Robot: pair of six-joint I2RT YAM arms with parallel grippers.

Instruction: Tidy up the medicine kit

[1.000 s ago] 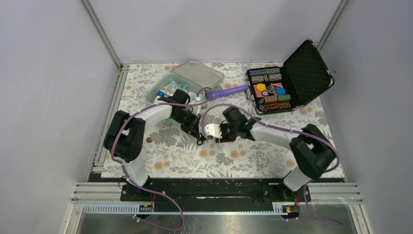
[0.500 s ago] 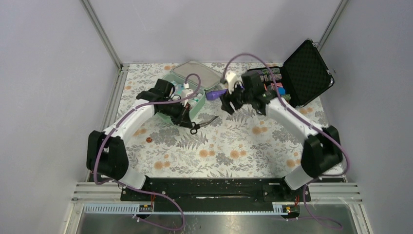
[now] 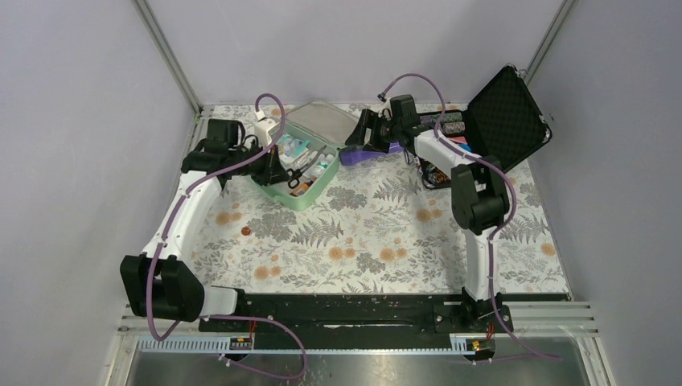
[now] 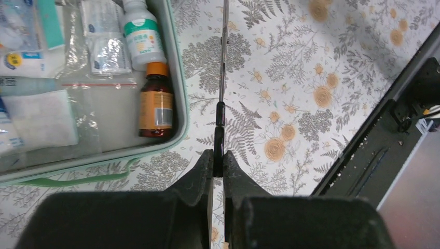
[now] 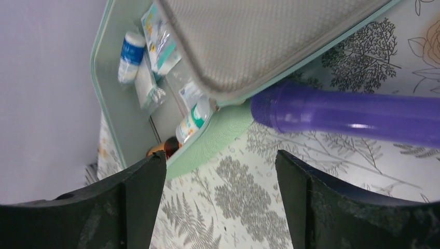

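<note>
The mint-green medicine kit [image 3: 312, 195] lies open at the back left, its grey-lined lid [image 3: 322, 121] tilted up. Bottles, sachets and packets lie inside. My left gripper [image 3: 281, 170] is over the kit's front part, shut on thin black-handled metal scissors [image 3: 296, 175]. In the left wrist view the gripper [image 4: 218, 155] pinches the scissors [image 4: 223, 78] edge-on, just outside the kit's rim [image 4: 179, 129], near a brown bottle [image 4: 155, 104]. My right gripper [image 3: 362, 133] is open and empty beside the lid. In the right wrist view it [image 5: 220, 171] hovers over the cloth near the kit's wall [image 5: 218, 135].
A purple cylinder [image 3: 374, 151] lies on the cloth against the kit's right side and shows in the right wrist view [image 5: 353, 116]. An open black foam-lined case [image 3: 507, 121] of colourful pieces stands at the back right. A small brown coin [image 3: 245, 230] lies on the floral cloth.
My left arm has carried the scissors from the middle of the table back and left to the kit. My right arm has swung from the middle to the back, beside the kit's lid.
</note>
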